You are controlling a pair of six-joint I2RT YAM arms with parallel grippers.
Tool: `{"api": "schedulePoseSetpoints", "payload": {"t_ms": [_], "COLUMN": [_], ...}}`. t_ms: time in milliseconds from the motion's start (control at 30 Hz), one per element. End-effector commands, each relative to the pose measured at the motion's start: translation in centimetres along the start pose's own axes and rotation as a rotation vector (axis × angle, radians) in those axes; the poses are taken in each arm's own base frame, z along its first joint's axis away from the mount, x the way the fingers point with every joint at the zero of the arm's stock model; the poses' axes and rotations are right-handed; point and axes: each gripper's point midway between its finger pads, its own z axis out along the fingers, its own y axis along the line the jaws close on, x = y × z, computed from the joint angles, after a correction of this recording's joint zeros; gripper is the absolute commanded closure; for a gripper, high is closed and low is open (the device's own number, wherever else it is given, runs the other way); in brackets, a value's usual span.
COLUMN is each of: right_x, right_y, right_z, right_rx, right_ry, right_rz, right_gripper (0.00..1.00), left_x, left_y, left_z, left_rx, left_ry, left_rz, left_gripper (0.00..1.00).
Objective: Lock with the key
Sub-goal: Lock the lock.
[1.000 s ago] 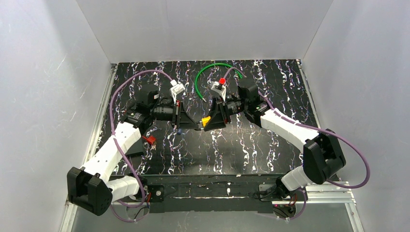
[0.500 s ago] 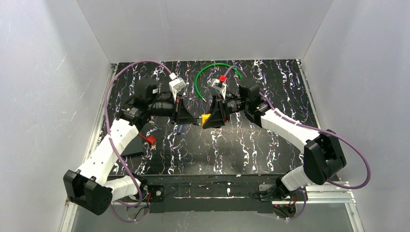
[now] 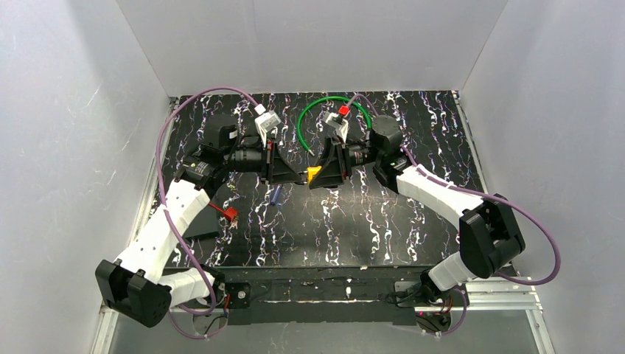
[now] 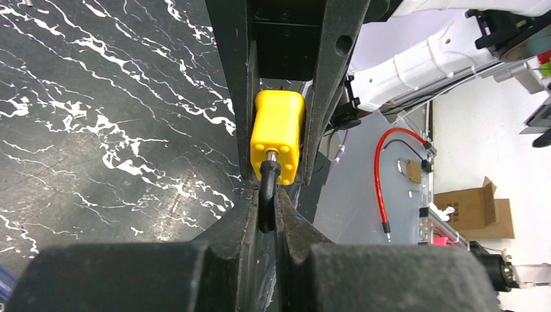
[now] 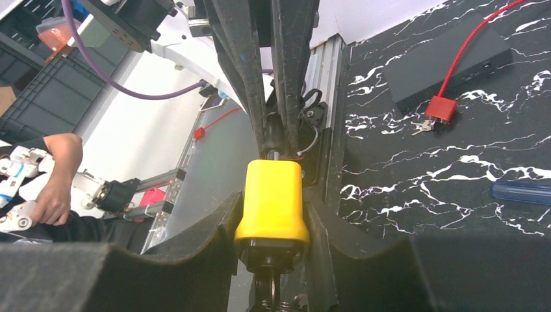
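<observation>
My right fingers (image 5: 217, 224) clench the yellow padlock (image 3: 314, 174), held level; my left fingers (image 4: 237, 218) pinch its shackle (image 4: 267, 195), which points leftward.

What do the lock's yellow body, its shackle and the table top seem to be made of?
The lock body looks like moulded plastic: even matte yellow, rounded corners, no metallic glint. The shackle is dark and smooth, perhaps coated metal; I cannot tell for sure. The table shows a black, white-veined marble pattern, probably a printed sheet.
</observation>
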Motion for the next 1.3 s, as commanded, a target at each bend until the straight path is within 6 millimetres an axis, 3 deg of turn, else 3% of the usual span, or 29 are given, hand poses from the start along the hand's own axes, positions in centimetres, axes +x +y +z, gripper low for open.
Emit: {"api": "schedulePoseSetpoints", "payload": {"t_ms": [0, 567, 933, 1267], "right_x": [-2.1, -1.8, -2.7, -2.3], "right_y": [2.8, 2.6, 2.7, 2.6], "right_z": [2.1, 3.4, 3.9, 4.6], "right_rx": [-0.079, -0.09, -0.111, -0.125], "right_ry": [-0.034, -0.022, -0.042, -0.035], "right_rz": [-0.146, -0.143, -0.131, -0.125], "right_gripper": [0.99, 0.99, 0.99, 0.99], "left_x": [-0.7, 0.5, 2.1, 1.8], "left_y": [-1.3, -0.7, 0.3, 0.3], "left_z": [1.4, 3.2, 4.1, 4.8], "left_rx": [0.087, 0.101, 0.088, 0.108], "left_ry": [-0.012, 0.002, 0.023, 0.021], "left_rz": [0.027, -0.036, -0.079, -0.101], "left_gripper": [1.0, 1.0, 1.0, 1.0]}}
